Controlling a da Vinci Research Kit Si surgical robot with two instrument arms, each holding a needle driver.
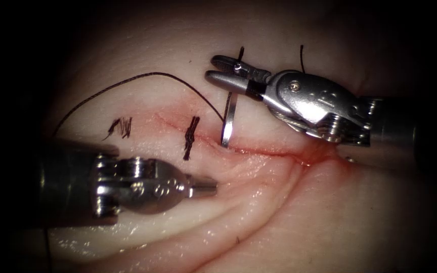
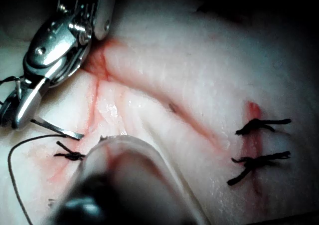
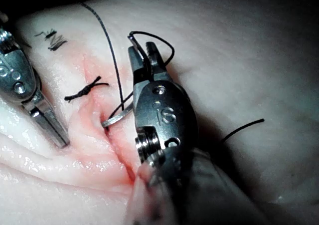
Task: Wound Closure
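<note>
A: Right arm's pose?

B: The right tool (image 1: 223,71) comes in from the right, shaft nearly level, wrist bent so the jaws point left above the cut (image 1: 259,149). The jaws are closed on the needle (image 1: 228,121), gripping it near its trailing end, where the thread (image 1: 142,76) joins.

A: And the needle's axis?

B: It hangs steeply down from the jaws, long axis close to vertical in the endoscope view, tip at the cut's edge touching the tissue (image 1: 279,212). Whether the tip has entered, I cannot tell. In the right wrist view the needle (image 3: 117,117) curves away from the right tool (image 3: 144,60) toward the red fluid (image 3: 99,150) in the groove.

A: Left arm?

B: The left tool (image 1: 206,187) lies low, left of the needle and below the cut, shaft level, jaws pressed together, narrow, pointing right and holding nothing, their tip resting on or just over the tissue.

A: Thread?

B: It arcs leftward over the tissue. One knotted stitch (image 1: 190,137) crosses the cut just left of the needle; cut ends (image 1: 120,127) lie further left.
</note>
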